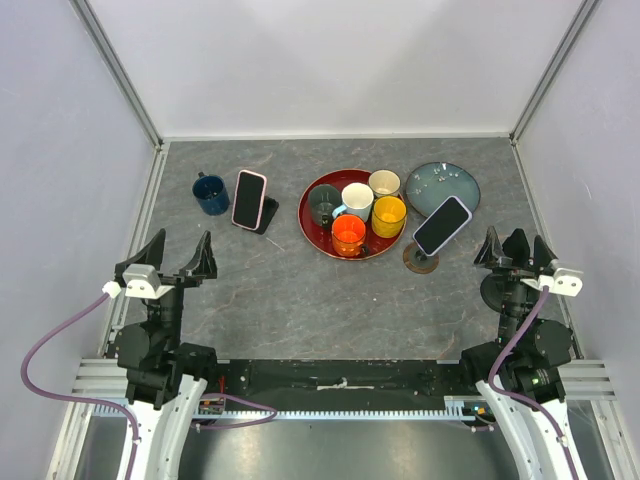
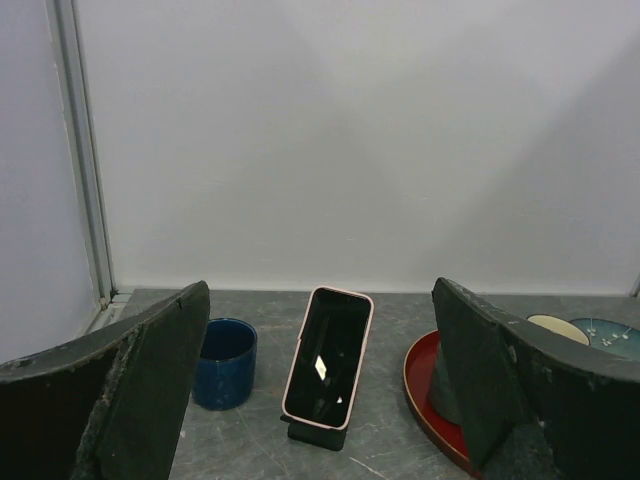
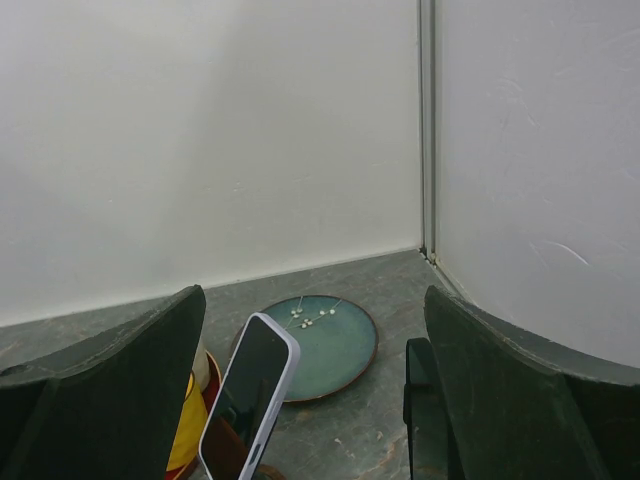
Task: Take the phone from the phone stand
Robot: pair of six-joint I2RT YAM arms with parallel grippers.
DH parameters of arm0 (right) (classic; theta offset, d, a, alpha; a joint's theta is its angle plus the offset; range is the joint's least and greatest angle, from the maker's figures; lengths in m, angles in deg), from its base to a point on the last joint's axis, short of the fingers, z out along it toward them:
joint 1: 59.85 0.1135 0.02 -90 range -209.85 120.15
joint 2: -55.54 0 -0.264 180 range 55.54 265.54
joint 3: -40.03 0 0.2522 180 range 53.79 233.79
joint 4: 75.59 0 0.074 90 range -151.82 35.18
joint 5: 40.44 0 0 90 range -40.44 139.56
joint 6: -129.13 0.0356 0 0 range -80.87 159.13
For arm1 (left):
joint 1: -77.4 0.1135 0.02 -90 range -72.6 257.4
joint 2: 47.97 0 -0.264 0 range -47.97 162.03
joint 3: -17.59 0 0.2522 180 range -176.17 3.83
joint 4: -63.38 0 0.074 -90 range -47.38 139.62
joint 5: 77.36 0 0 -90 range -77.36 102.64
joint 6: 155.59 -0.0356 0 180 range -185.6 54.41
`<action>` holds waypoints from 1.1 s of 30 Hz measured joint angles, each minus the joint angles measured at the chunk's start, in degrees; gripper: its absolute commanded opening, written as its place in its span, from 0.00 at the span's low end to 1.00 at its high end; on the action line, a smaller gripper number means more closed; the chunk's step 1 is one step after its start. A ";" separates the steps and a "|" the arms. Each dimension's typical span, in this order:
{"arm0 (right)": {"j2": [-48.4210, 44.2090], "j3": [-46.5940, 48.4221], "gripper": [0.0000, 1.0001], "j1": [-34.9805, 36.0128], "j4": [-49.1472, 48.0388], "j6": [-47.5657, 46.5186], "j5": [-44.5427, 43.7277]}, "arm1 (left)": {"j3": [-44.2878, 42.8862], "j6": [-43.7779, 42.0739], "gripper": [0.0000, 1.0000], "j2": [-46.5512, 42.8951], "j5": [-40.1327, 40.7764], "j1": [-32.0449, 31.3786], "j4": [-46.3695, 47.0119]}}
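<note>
Grey, stone-patterned desk (image 1: 300, 300), matte, enclosed by plain white walls. Two phones are propped on it, and the views do not settle which one is meant.

- A pink-cased phone (image 1: 249, 198) leans on a black wedge stand (image 1: 268, 216) at 10 o'clock from desk centre.
- A white-cased phone (image 1: 442, 225) sits on a round brown stand (image 1: 420, 260) between 2 and 3 o'clock.

Both phones are thin, glossy slabs with rounded corners, tilted back. Left jaws and right jaws are fully released, grasping nothing, well apart from either phone.

Hazards:
- The smooth case may slip from a shallow pinch.
- A sideways pull could drag or topple a stand that looks light.
- The blue mug (image 1: 210, 194) stands just beside the pink-cased phone at its 9 o'clock.
- The red tray (image 1: 310, 240) of glazed cups at 9 o'clock and the teal plate (image 1: 443, 187) at 12 o'clock crowd the white-cased phone, so a wide approach risks collision.
</note>
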 measured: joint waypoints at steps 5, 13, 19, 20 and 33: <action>0.00 0.00 0.98 0.00 0.39 -0.02 -0.02 | 0.00 0.00 0.99 0.00 0.09 0.00 0.00; 0.00 0.13 0.98 0.00 0.55 0.00 0.61 | 0.00 0.00 0.99 0.00 0.20 0.00 -0.02; 1.11 3.04 0.98 -0.02 3.23 0.96 3.26 | -0.02 0.02 0.99 0.00 0.72 0.00 -0.39; 2.32 4.55 0.98 0.00 4.20 1.01 4.52 | 0.00 0.00 0.99 0.00 1.05 -0.02 -0.50; 30.10 29.09 0.98 0.00 23.50 2.91 25.81 | -4.00 1.33 1.00 0.00 2.95 -0.42 -10.34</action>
